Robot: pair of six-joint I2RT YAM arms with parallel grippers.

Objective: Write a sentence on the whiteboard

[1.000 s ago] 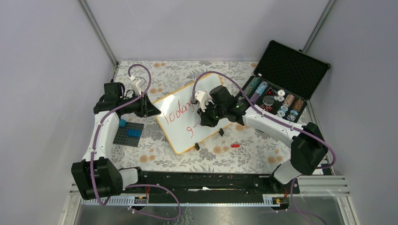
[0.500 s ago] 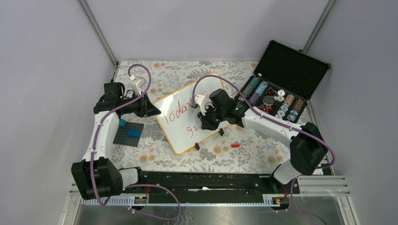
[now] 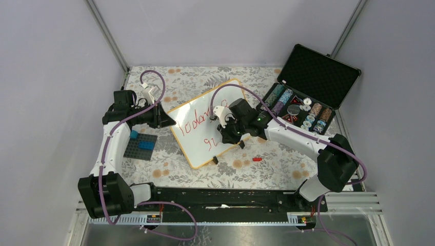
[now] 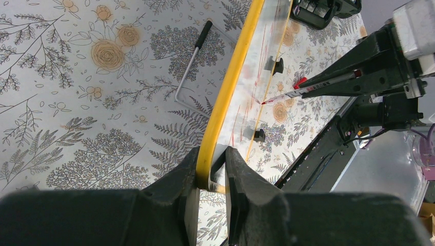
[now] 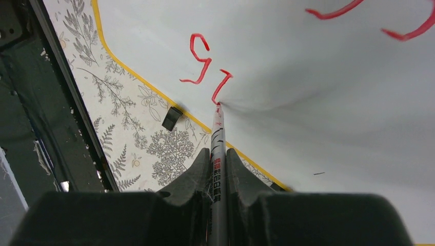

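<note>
Here, mid-stroke. The whiteboard (image 3: 192, 146) sits mid-table on the floral cloth, between the arms, with an open black case (image 3: 318, 77) well off to its right.

Left gripper (image 4: 211, 169): jaws closed on the board's yellow rim at a corner. Likely purpose is to pin the board so that pen pressure cannot slide or rock it on its clip feet.

Right gripper (image 5: 218, 159): jaws clamped on a red marker (image 5: 217, 148), the barrel running straight out between the fingers. Probably held so that wrist motion carries directly to the tip. The tip touches the board at the foot of a short slanted stroke.

The sentence (image 3: 202, 124): red words across the upper line, and a second line only just begun below it. Judged early in the task, with most of the wording left to do.

View differences:
- Top view gives the layout and both lines of writing, but the right gripper's body hides the tip. Contact cannot be judged there, nor either grip.
- Right wrist view settles contact and shows the fresh strokes close up, plus one black clip foot (image 5: 173, 118) at the near rim.
- Left wrist view shows the rim pinch edge-on and the marker side-on. The writing there is only foreshortened red streaks.
- A small red cap (image 3: 257, 159) lies on the cloth near the board, apart from it.
</note>
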